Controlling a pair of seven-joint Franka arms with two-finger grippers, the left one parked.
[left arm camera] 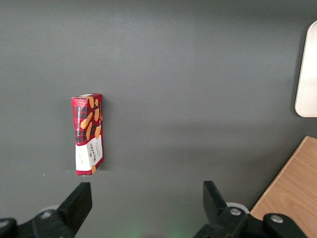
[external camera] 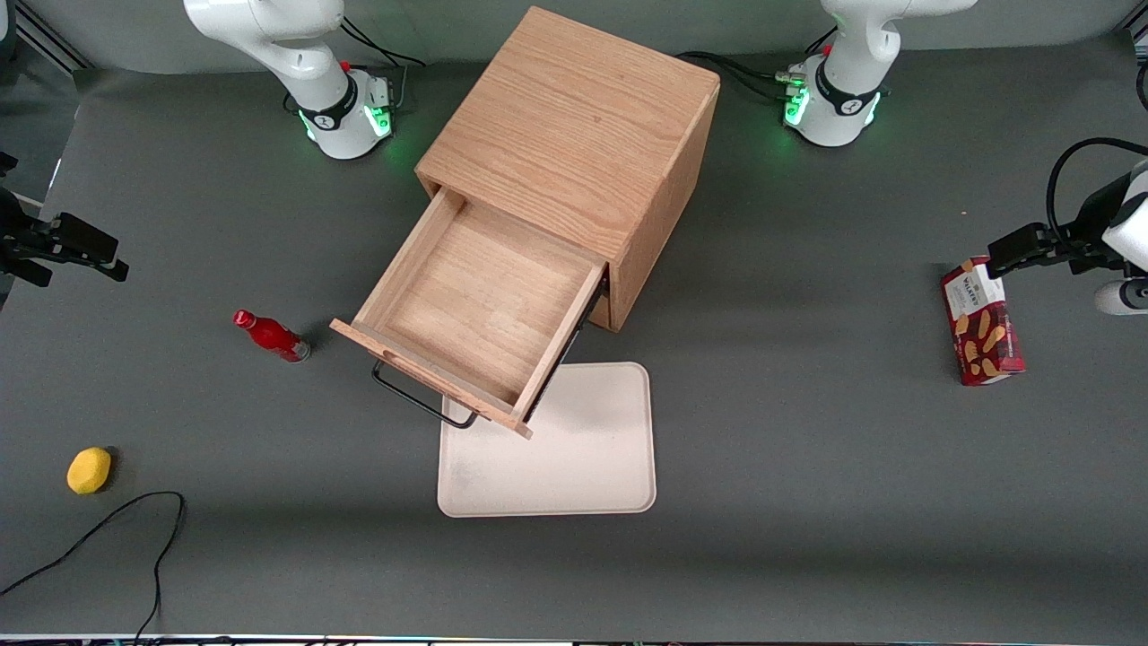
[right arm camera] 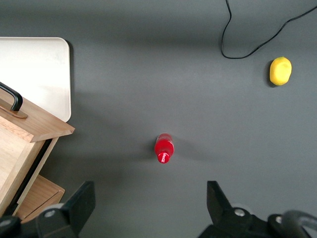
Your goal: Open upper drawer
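The oak cabinet (external camera: 574,126) stands mid-table. Its upper drawer (external camera: 475,305) is pulled far out toward the front camera, and its bare wooden inside shows. The thin black bar handle (external camera: 421,404) on the drawer's front hangs over the edge of a white tray. My right gripper (external camera: 100,255) hovers well away from the drawer, at the working arm's end of the table, above the mat. In the right wrist view the gripper (right arm camera: 149,198) is open with nothing between its fingers. That view also shows a corner of the upper drawer (right arm camera: 15,144) and its handle (right arm camera: 12,96). The lower drawer is hidden under the upper one.
A red bottle (external camera: 272,336) (right arm camera: 164,148) stands on the mat between the gripper and the drawer. Nearer the front camera are a yellow lemon-like object (external camera: 89,470) (right arm camera: 280,71) and a black cable (external camera: 108,538). The white tray (external camera: 574,449) lies in front of the cabinet. A red cookie box (external camera: 982,323) (left arm camera: 88,134) lies toward the parked arm's end.
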